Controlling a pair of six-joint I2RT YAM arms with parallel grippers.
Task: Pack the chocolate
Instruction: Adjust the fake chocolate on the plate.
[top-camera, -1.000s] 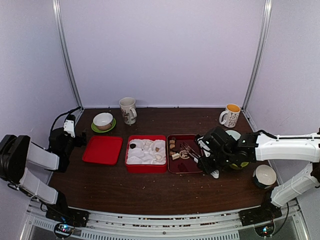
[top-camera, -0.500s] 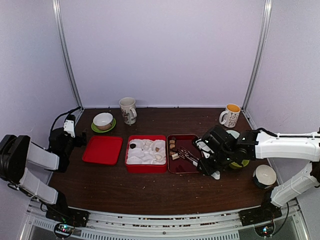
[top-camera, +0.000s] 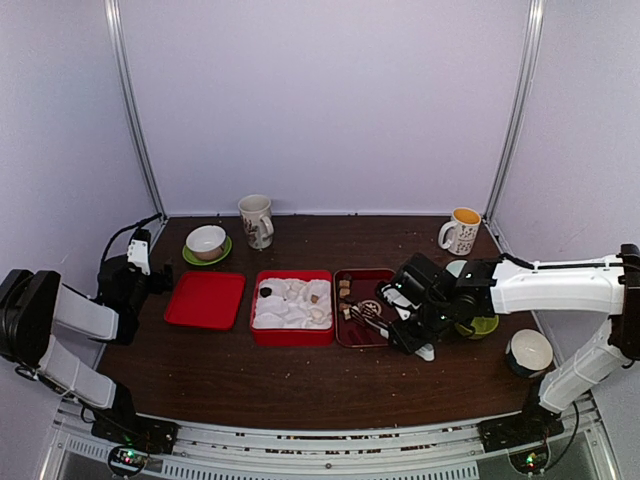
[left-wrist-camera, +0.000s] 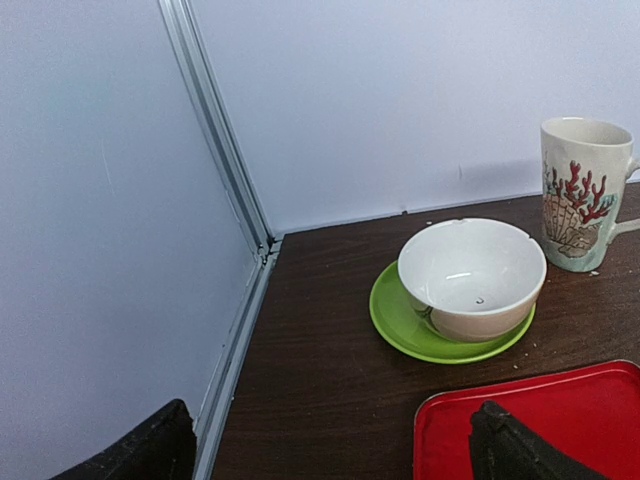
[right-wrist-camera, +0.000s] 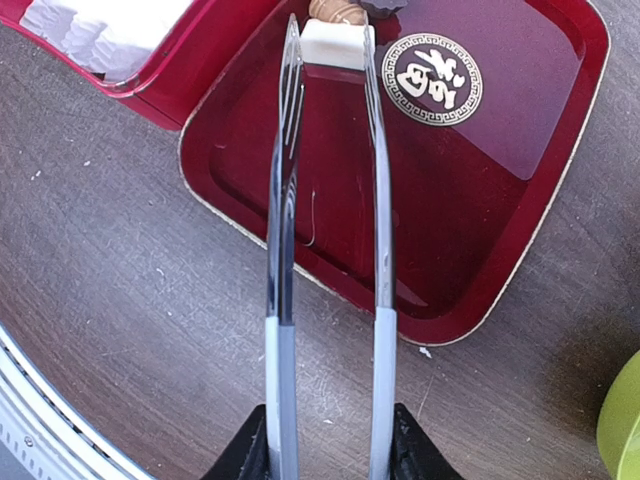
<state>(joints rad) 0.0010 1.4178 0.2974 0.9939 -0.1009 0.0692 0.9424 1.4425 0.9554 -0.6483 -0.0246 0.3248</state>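
Leftward stretched, the right pincer (right-wrist-camera: 330, 445) clasps tongs (right-wrist-camera: 283, 200) straddling a cream chocolate (right-wrist-camera: 336, 45), while the left pincer (left-wrist-camera: 330, 448) gapes, arm folded.

From above and behind the arm bases we look down across the desk (top-camera: 300, 385) toward its far edge. Behind the left pincer (left-wrist-camera: 335, 445) we sit low at the desk's left edge, facing its far-left corner; behind the right pincer (right-wrist-camera: 330, 440) we hang close over the dark red tray (right-wrist-camera: 480, 200). The overhead view shares both patches.
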